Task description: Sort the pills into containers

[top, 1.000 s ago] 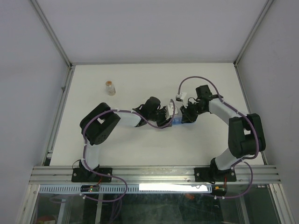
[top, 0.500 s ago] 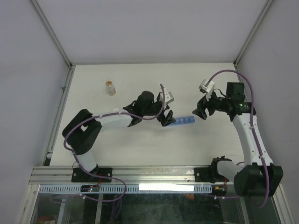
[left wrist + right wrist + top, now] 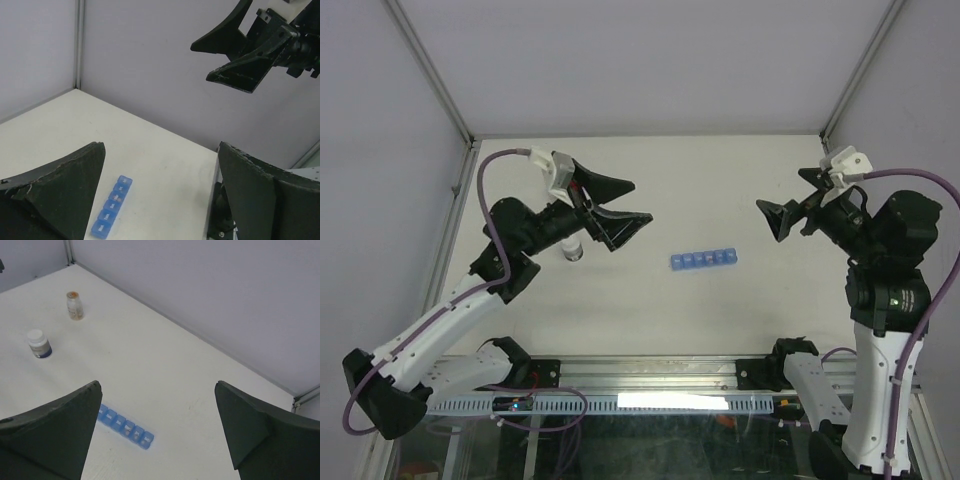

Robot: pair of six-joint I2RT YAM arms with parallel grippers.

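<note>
Containers (image 3: 702,260) lie free (contents indiscernible); left tool (image 3: 638,200) and right tool (image 3: 780,200) gape empty.

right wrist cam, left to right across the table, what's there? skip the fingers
white-capped bottle → clear bottle → pill organiser
</note>
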